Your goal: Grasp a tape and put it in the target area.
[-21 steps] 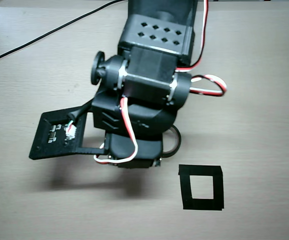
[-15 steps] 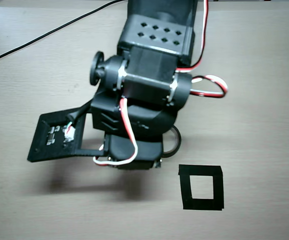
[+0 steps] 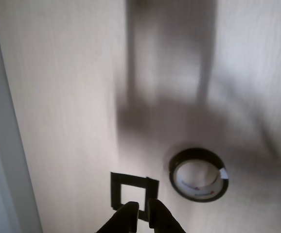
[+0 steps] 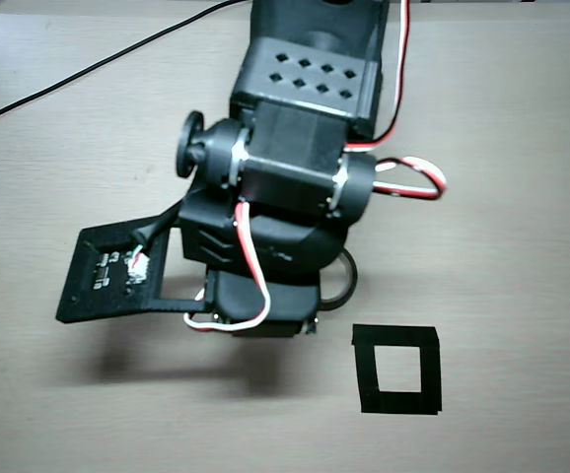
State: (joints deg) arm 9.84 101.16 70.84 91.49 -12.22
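In the wrist view the tape (image 3: 199,174), a dark-edged ring with a pale face, lies flat on the beige table. The target area (image 3: 131,190), a hollow square of black tape strips, sits just to its left. My gripper (image 3: 143,208) enters from the bottom edge over the square's lower right corner, its fingers together and empty, apart from the tape. In the overhead view the arm covers most of the tape; only a dark arc (image 4: 352,281) shows. The target area (image 4: 396,368) lies to its lower right. The gripper is hidden under the arm there.
A black frame plate with a circuit board (image 4: 107,276) juts out on the arm's left. Red-and-white wire loops (image 4: 413,177) stick out on its right. A black cable (image 4: 88,69) crosses the top left. The table's edge (image 3: 4,145) runs down the left of the wrist view.
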